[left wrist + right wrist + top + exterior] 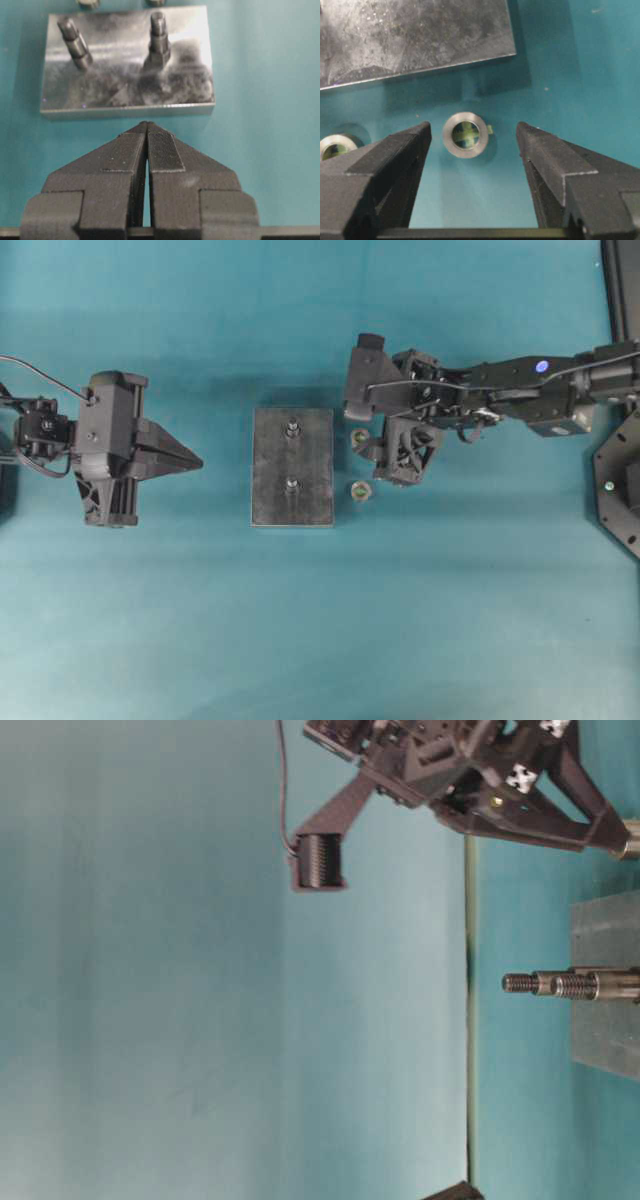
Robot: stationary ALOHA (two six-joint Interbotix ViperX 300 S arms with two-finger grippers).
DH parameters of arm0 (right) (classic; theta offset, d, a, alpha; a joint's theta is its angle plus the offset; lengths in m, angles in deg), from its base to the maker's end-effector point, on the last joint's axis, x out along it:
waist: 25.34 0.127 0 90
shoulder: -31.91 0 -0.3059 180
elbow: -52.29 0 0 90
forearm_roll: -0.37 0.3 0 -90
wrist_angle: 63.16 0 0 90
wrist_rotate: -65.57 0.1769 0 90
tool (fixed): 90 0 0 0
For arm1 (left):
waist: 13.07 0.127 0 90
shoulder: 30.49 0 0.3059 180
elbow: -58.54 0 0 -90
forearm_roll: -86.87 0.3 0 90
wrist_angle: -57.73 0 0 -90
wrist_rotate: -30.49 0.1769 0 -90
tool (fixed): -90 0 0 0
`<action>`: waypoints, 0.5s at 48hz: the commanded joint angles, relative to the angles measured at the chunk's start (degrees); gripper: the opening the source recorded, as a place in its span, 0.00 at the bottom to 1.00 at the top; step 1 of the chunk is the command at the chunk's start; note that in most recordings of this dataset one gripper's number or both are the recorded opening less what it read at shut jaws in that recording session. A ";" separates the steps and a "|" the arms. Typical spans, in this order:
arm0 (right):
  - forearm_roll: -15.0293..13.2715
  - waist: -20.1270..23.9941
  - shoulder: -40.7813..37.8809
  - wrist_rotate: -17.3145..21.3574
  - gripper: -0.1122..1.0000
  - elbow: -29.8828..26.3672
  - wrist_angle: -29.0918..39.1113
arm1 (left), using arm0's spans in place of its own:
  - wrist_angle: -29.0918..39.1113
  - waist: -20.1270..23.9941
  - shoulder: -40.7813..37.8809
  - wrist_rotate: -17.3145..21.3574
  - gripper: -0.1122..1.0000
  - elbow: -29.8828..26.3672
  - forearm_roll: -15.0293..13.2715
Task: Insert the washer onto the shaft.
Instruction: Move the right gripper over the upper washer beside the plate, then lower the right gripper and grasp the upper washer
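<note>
1. Seen from overhead: a grey metal block [292,467] on the teal desk [320,640] with two upright shafts, one shaft [292,427] toward 12 o'clock on the block and a second shaft [291,485] toward 6 o'clock.
2. Also from overhead: two washers on the desk just off the block's 3 o'clock edge, one washer [359,490] lying clear, the other washer [358,439] partly under the right gripper [372,440].
3. From the right wrist camera, finer detail: a washer [464,134] flat on the desk between the two fingers [395,155], touching neither, nearer the one at 9 o'clock; a further washer [335,146] at the 9 o'clock edge, outside the fingers; block edge [420,35] at 12 o'clock.
4. Right fingers spread wide, empty.
5. From the left wrist camera: left gripper [147,131] with fingers [162,150] pressed together, holding nothing, tips aimed at the block [127,85] just beyond; both shafts visible standing on it.
6. From table level: threaded shaft tips [520,983] projecting from the block [605,985]; right gripper [615,835] angled down toward the desk.
7. Overhead pose: left arm [110,448] stretched level from 9 o'clock, gripper tip near the block but apart; right arm [520,385] reaching in from 3 o'clock.
</note>
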 commanded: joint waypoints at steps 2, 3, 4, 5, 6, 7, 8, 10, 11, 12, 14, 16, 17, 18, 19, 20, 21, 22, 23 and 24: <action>0.00 0.70 0.00 -0.62 0.76 -0.97 -0.35 | -0.44 0.09 0.09 -0.09 0.10 -0.88 0.09; 0.00 0.70 -0.09 -0.62 0.76 -0.97 -0.35 | -0.53 0.18 0.09 -0.09 0.10 -0.88 0.09; 0.00 0.70 -0.26 -0.62 0.76 -1.05 -0.35 | -0.44 0.09 0.00 -0.09 0.10 -0.97 0.09; 0.00 0.70 -0.35 -0.62 0.76 -1.05 -0.35 | -0.44 0.09 0.00 -0.09 0.10 -0.88 0.00; -0.09 0.70 -0.53 -0.62 0.76 -1.05 -0.26 | -0.53 0.09 0.00 -0.09 0.10 -0.88 0.09; 0.00 0.70 -0.62 -0.62 0.76 -1.05 -0.35 | -0.53 0.09 0.00 -0.09 0.10 -0.88 0.00; 0.00 0.70 -0.79 -0.62 0.76 -1.05 -0.35 | -0.44 0.09 0.00 -0.09 0.10 -0.88 0.00; -0.09 0.70 -1.14 -0.62 0.76 -0.97 -0.35 | -0.53 0.09 0.00 -0.09 0.10 -0.88 0.00; -0.09 0.70 -1.23 -0.53 0.76 -1.05 -0.35 | -0.53 0.09 -0.09 -0.09 0.10 -0.88 0.00; -0.09 0.70 -1.32 -0.53 0.75 -1.05 -0.35 | -0.44 0.09 0.00 -0.09 0.10 -0.88 0.00; 0.00 0.79 -1.58 -0.44 0.75 -1.05 -0.35 | -0.53 0.09 -0.09 -0.09 0.10 -0.79 0.09; -0.09 0.79 -1.67 -0.26 0.75 -1.05 -0.35 | -0.53 0.09 -0.09 -0.09 0.10 -0.88 0.00; -0.09 0.79 -1.76 -0.18 0.75 -1.05 -0.35 | -0.53 0.09 -0.09 -0.09 0.10 -0.79 0.09; -0.09 0.79 -1.76 -0.18 0.75 -1.05 -0.35 | -0.53 0.09 -0.09 -0.09 0.10 -0.88 0.09; 0.00 0.79 -1.76 -0.26 0.74 -1.05 -0.35 | -0.53 0.09 -0.09 -0.09 0.10 -0.79 0.09; 0.00 0.79 -1.76 -0.18 0.74 -1.05 -0.35 | -0.53 0.09 -0.09 -0.09 0.10 -0.88 0.00; 0.00 0.79 -1.76 -0.18 0.73 -1.05 -0.35 | -0.53 0.09 -0.09 -0.09 0.10 -0.88 0.00; -0.09 0.79 -1.85 -0.18 0.72 -1.05 -0.35 | -0.53 0.09 -0.09 -0.09 0.10 -0.88 0.09; 0.00 0.70 -1.85 -0.18 0.71 -1.05 -0.35 | -0.53 0.09 -0.18 -0.09 0.10 -0.88 0.00; 0.00 0.70 -1.85 -0.09 0.70 -1.05 -0.35 | -0.44 0.09 -0.18 -0.18 0.10 -0.88 0.09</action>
